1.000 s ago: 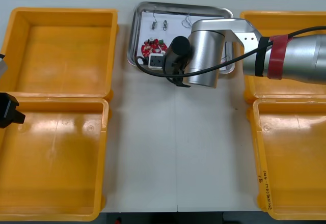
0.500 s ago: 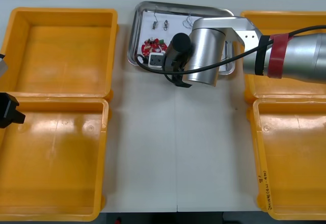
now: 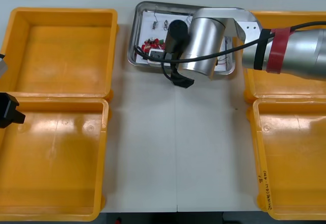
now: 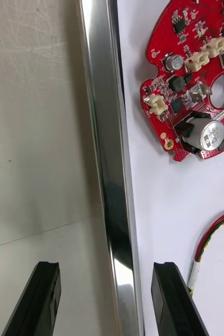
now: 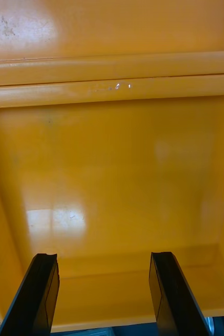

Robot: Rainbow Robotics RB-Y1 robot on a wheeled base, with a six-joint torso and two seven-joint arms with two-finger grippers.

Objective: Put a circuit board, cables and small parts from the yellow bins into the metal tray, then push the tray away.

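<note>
Right gripper (image 4: 106, 269) advanced over the table (image 3: 173, 147), straddling the metal tray (image 4: 102, 131)'s rim.

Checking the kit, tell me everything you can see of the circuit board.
The board is round and red, with a hole in it, carrying white connectors, small black chips and a silver can-shaped part. It lies flat, face up, on the white inside of the tray, close to its rim. Nothing grips it; the open right claw straddles that rim.

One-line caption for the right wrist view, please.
Open right hand straddles the rim of the tray, the board and a red and yellow cable lying inside on white.
</note>
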